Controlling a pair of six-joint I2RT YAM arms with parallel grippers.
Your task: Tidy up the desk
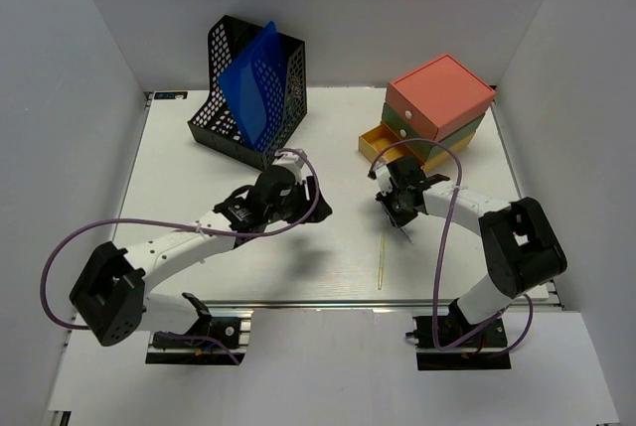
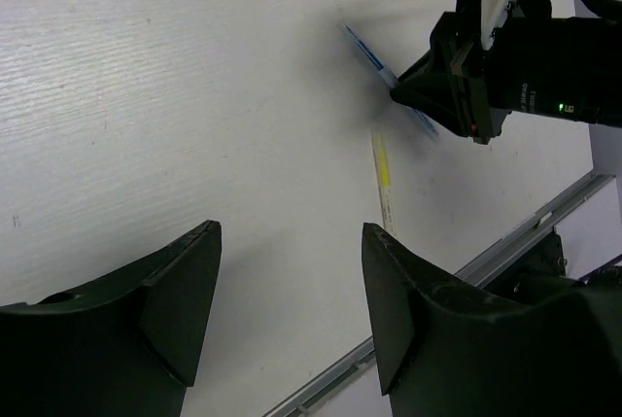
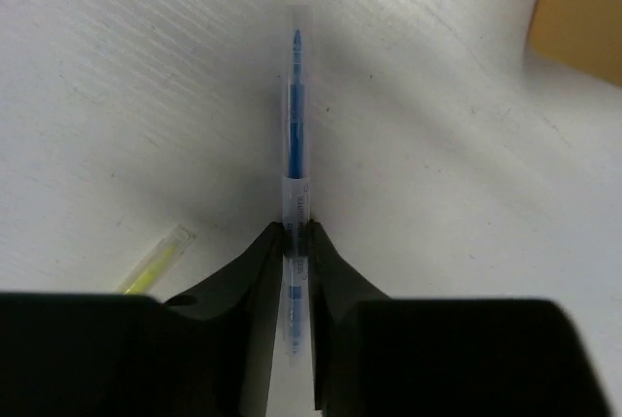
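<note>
Boxed in by pale grey walls (image 1: 60, 69); between them, white ribbed desk (image 1: 199, 168) with metal rail edges. Far left, black mesh file rack (image 1: 224, 120) holding blue folder (image 1: 253, 78); far right, stacked drawer boxes (image 1: 439, 98). Left gripper (image 2: 292, 242) spread above bare surface. Right gripper (image 3: 296, 234) pinching blue pen (image 3: 295, 116), near yellow pen (image 1: 381, 265).

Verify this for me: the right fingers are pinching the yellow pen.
Wrong pen. The right fingers are pinching the blue pen; the yellow pen lies loose on the desk beside them. The right wrist view shows it.
</note>
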